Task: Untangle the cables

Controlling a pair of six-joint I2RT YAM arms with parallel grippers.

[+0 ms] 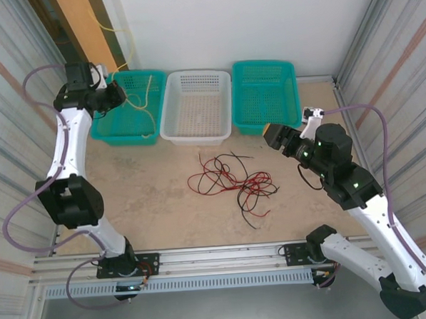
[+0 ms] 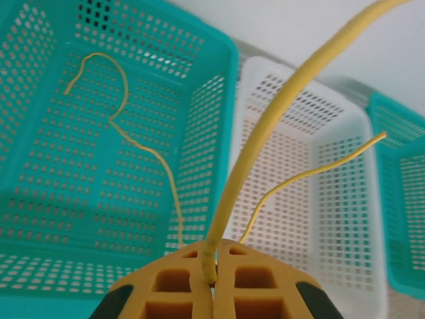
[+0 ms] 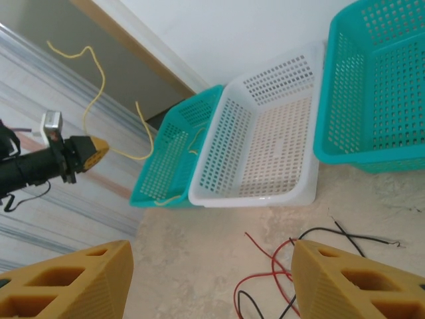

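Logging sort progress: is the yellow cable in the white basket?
No, the top view shows the yellow cable hanging over the left teal basket, while the white basket holds no cable.

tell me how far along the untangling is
Done: the yellow cable is apart from the tangle, both ends in the air. In hand: the left tool is shut on it above that basket. Left: the red and black cables lie tangled on the table; the right tool is open.

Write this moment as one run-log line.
left gripper: shut on yellow cable | right gripper: open | red and black cables: tangled on table
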